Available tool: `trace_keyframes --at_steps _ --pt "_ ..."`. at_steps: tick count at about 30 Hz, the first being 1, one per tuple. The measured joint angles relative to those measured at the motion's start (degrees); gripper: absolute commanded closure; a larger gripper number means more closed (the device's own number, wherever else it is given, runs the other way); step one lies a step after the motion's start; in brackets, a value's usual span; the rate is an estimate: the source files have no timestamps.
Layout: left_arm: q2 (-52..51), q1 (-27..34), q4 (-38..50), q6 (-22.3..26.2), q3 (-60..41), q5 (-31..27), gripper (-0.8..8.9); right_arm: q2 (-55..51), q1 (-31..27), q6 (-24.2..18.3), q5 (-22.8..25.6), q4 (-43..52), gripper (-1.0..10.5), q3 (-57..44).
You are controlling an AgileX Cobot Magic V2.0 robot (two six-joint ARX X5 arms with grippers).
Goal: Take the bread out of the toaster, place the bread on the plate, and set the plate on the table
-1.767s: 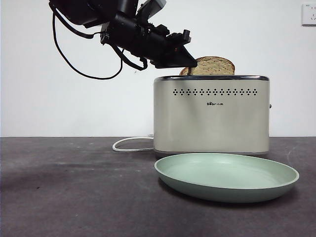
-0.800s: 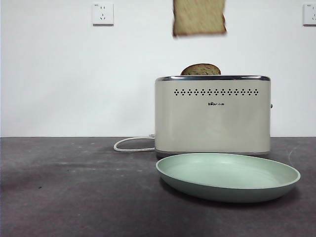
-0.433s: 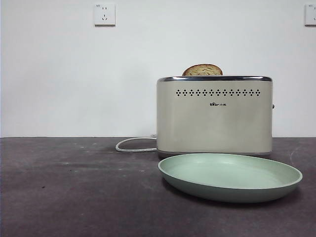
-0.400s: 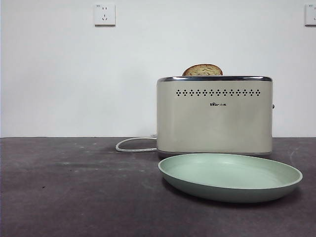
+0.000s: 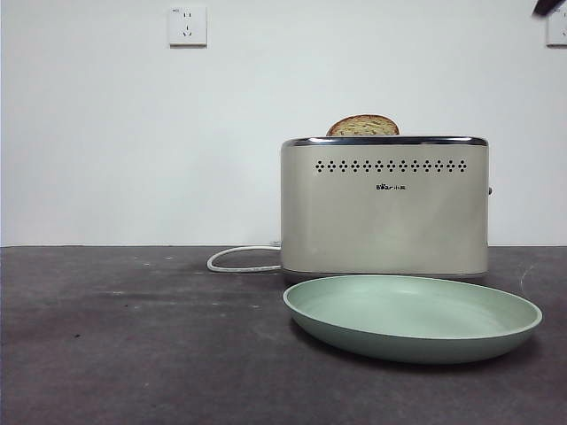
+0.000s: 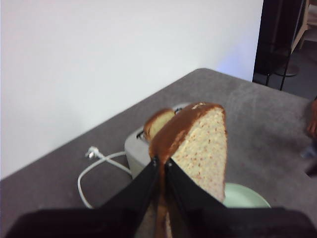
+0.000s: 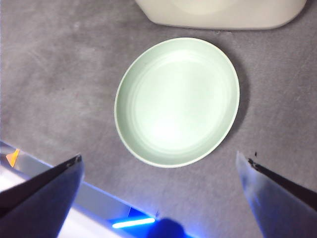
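Plain white wall (image 5: 133, 133) | wall socket (image 5: 187, 25) upper left | second socket (image 5: 556, 29) upper right | even light

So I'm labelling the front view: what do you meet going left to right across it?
Wall socket → white cord → toaster, second slice poking from its top. The plate overlaps the toaster's span, so it's left out.

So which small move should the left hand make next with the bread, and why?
Probably lower it toward the plate. The left hand is shut on the bread, lifted above the toaster, where a second slice remains. The plate lies bare on the table in front of the toaster, and the right hand hangs open above it.
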Motion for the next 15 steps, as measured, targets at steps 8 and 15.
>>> trace_keyframes --at_steps 8,15 --pt "-20.79 0.00 -0.02 -5.97 -23.04 -1.11 8.19 12.04 0.00 0.02 0.02 4.74 3.2 0.00" --pt "-28.09 0.00 -2.80 -10.36 -28.55 -0.92 8.19 23.67 0.00 -0.02 0.02 8.87 3.3 -0.55"
